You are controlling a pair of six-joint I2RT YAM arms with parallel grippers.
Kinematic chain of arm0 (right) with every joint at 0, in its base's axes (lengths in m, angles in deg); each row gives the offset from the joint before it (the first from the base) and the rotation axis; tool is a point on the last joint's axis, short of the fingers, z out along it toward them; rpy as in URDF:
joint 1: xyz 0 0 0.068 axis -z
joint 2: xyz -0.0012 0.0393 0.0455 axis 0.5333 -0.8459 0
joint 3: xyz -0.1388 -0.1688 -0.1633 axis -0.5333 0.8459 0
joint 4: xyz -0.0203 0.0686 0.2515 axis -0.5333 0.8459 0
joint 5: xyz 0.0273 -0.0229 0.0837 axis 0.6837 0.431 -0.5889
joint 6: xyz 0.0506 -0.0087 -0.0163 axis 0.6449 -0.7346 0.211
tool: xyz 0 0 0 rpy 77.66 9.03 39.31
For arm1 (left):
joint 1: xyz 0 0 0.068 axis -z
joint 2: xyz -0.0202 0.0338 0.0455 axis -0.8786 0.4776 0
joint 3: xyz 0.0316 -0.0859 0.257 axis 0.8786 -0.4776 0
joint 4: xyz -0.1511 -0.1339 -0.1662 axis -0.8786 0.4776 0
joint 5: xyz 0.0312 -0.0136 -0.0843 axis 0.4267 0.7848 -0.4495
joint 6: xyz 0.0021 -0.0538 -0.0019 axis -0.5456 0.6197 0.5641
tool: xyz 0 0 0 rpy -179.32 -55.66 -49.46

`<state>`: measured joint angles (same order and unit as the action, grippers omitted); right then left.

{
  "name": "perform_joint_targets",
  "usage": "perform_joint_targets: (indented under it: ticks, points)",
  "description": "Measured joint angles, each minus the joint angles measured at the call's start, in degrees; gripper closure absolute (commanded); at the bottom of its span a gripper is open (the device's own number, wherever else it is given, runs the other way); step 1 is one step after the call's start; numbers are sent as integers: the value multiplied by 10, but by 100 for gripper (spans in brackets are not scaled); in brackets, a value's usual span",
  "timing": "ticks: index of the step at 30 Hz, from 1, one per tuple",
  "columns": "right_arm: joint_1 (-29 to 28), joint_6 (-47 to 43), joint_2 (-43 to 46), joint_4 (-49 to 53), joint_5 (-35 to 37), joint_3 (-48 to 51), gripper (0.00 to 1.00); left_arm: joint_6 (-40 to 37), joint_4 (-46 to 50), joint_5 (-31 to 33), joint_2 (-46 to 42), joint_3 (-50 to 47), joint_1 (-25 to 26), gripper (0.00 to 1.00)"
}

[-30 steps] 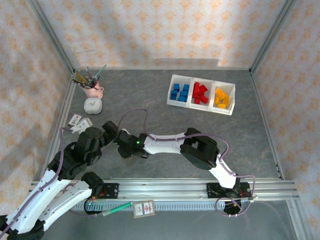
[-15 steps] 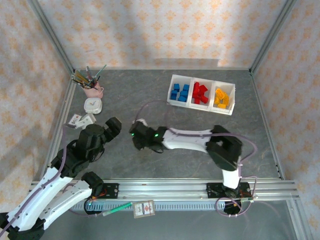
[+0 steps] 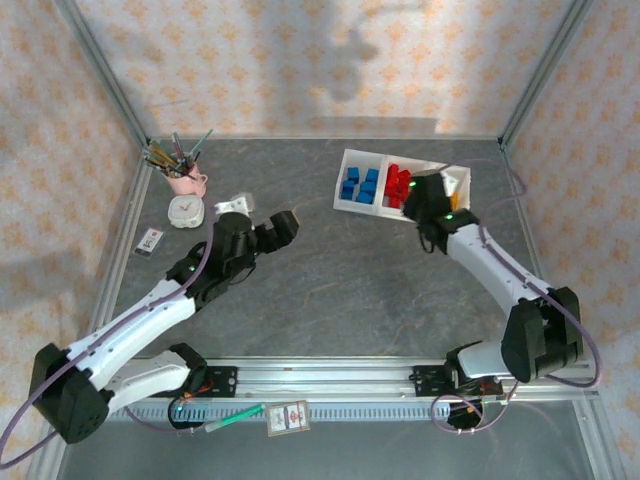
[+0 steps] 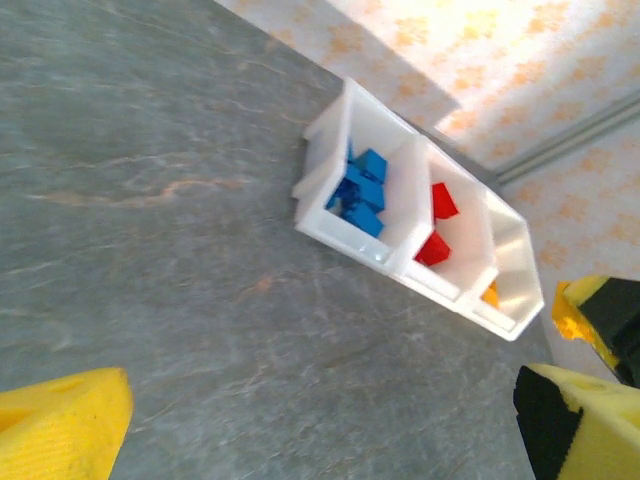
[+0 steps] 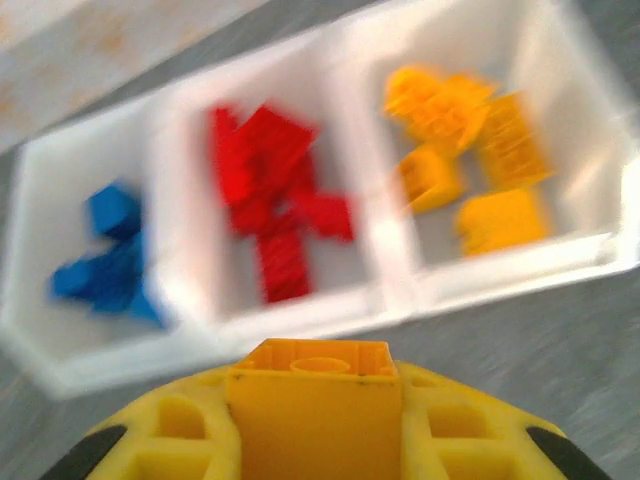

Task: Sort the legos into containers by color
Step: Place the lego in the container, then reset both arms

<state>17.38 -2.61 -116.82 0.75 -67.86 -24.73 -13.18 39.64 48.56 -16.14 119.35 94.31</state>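
The white three-compartment tray (image 3: 352, 153) stands at the back right. It holds blue legos (image 3: 358, 184) on the left and red legos (image 3: 395, 178) in the middle. In the right wrist view the tray (image 5: 300, 315) also shows yellow-orange legos (image 5: 470, 150) in its right compartment. My right gripper (image 3: 414, 192) hovers at the tray's near side, shut on a yellow-orange lego (image 5: 312, 400). My left gripper (image 3: 283, 222) is over mid-table, open with nothing between its fingers (image 4: 60, 420). The tray (image 4: 345, 240) lies ahead of it.
A pink cup of pens (image 3: 184, 178), a round white gadget (image 3: 186, 210) and a small card (image 3: 150, 241) sit at the back left. A metal rail (image 3: 330, 375) runs along the near edge. Patterned walls enclose three sides.
My right arm has swung from the left-centre of the table over to the tray with the yellow-orange lego. My left arm has stretched forward toward the middle.
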Motion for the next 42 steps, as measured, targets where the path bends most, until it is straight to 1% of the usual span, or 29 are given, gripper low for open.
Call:
perform_joint_targets:
  ticks: [2, 4, 7, 9, 11, 14, 19, 20, 22, 25, 27, 29, 32, 34, 36, 38, 42]
  points:
    - [57, -17, -23, -9, -6, -7, 76, -11, -28, -17, 29, 3, 0, 1]
    - [91, -32, -63, -15, -12, -25, 75, -19, -49, -29, 54, 8, 0, 1]
    - [121, -54, -135, -30, -19, -57, 72, -30, -65, -42, 79, 22, 0, 1]
    - [131, -66, -179, -34, -25, -82, 67, -35, -76, -48, 87, 29, 0, 1]
    - [137, -81, -219, -37, -27, -111, 55, -40, -84, -49, 90, 34, 0, 1]
    - [137, -100, -250, -43, -28, -143, 42, -45, -88, -48, 90, 35, 0, 1]
    - [136, -117, -251, -54, -38, -159, 18, -55, -88, -44, 90, 35, -1, 1]
    - [136, -117, -245, -55, -40, -156, 10, -60, -87, -40, 90, 35, -3, 1]
    - [136, -118, -220, -63, -38, -133, 0, -67, -79, -25, 85, 35, -11, 1]
    - [136, -117, -136, -98, -13, -45, 0, -84, -62, 24, 64, 32, -43, 1]
    - [136, -118, -71, -133, 17, 28, 0, -94, -61, 65, 38, 16, -88, 1]
    - [136, -121, -18, -182, 56, 104, 0, -106, -66, 110, 13, -15, -158, 1]
    - [136, -137, 1, -272, 102, 200, 0, -135, -96, 170, 5, -73, -249, 1]
    - [136, -156, -4, -338, 114, 261, 0, -168, -137, 200, 9, -122, -287, 1]
    - [136, -176, -10, -412, 112, 317, 0, -208, -189, 221, 23, -168, -306, 1]
    - [136, -195, -24, -482, 99, 357, 0, -250, -264, 230, 54, -207, -315, 1]
    - [136, -219, -47, -595, 43, 374, 0, -316, -437, 222, 132, -271, -317, 1]
